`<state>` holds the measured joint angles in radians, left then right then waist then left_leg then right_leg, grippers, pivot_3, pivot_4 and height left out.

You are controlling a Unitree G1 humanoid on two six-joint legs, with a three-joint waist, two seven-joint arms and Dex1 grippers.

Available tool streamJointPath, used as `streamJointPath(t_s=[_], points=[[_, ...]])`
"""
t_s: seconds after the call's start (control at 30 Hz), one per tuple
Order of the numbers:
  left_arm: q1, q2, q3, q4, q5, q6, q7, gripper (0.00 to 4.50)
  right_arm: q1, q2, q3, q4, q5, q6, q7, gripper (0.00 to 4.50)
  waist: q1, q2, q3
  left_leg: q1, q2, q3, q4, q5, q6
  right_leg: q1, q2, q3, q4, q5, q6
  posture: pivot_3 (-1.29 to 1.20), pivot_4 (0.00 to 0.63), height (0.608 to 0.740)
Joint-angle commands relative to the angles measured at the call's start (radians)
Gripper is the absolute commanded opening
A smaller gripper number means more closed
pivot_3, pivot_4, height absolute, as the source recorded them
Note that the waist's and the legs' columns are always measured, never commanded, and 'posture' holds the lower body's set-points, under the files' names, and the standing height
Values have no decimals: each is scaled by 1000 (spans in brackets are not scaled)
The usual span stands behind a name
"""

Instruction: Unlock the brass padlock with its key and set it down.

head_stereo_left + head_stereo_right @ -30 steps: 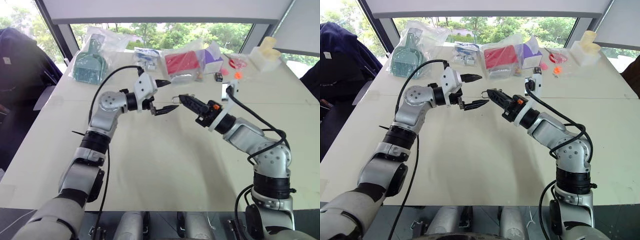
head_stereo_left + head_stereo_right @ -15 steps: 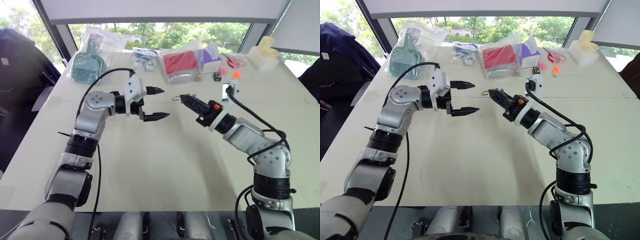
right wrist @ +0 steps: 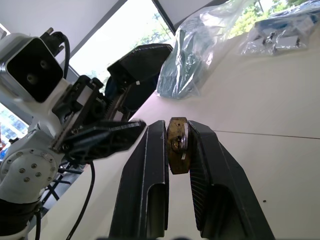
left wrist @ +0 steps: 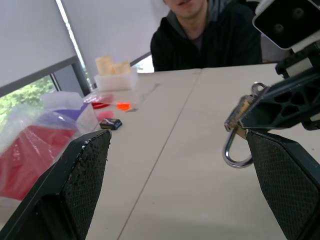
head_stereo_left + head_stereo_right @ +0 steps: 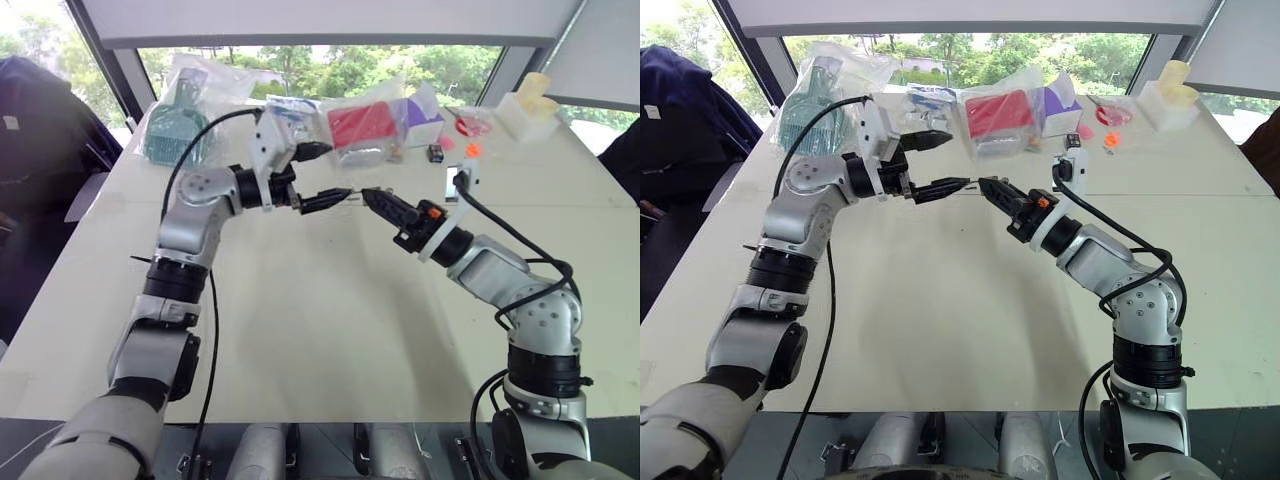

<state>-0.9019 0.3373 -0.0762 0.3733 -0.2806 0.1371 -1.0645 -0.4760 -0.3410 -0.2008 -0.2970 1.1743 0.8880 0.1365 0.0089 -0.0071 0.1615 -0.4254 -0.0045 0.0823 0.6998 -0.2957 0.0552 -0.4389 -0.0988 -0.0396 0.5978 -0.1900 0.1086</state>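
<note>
The brass padlock (image 3: pixel 177 145) sits clamped between the fingertips of the right gripper (image 5: pixel 372 198), held in the air above the table (image 5: pixel 330 330), approx. mid-table between the two arms. In the left wrist view its silvery shackle (image 4: pixel 235 150) hangs as a loop below the brass body, so the long axis runs roughly crosswise to the right fingers; whether the shackle is latched or free cannot be told. In the right wrist view a small keyway or key stub shows on the exposed brass face, but the key itself cannot be made out w/ any certainty. The left gripper (image 5: pixel 325 175) is spread wide and holds nothing. Its lower finger points straight at the lock, tip just beside the right fingertips; contact cannot be confirmed. Its upper finger stands well above, toward the bagged items (image 5: pixel 360 125) at the far edge. Judgement: the lock lies directly ahead of the left gripper, along its pointing line, so the left arm is the free arm to act on the lock while the right arm serves as the vise. Alignment of the left fingers w/ the lock's exposed face is the critical relation.
</note>
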Motion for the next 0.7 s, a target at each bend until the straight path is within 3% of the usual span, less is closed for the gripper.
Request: streamJointPath(t_s=[0.03, 0.47, 0.7], points=[[7, 0, -20, -2, 21, -55, -23, 4449, -8, 5, -12, -54, 27, -7, -5, 548, 1, 0, 0, 0, 0, 0, 0, 0, 0, 0, 0, 0, 0, 0, 0, 0, 150, 740], [-30, -29, -10, 65, 29, -88, -10, 4449, 17, 7, 8, -82, 56, 0, -7, 548, 1, 0, 0, 0, 0, 0, 0, 0, 0, 0, 0, 0, 0, 0, 0, 0, 150, 740], [50, 73, -36, -65, -20, 49, -162, 4449, 14, 7, 5, -71, 42, -11, -11, 548, -7, 0, 0, 0, 0, 0, 0, 0, 0, -1, 0, 0, 0, 0, 0, 0, 150, 740]])
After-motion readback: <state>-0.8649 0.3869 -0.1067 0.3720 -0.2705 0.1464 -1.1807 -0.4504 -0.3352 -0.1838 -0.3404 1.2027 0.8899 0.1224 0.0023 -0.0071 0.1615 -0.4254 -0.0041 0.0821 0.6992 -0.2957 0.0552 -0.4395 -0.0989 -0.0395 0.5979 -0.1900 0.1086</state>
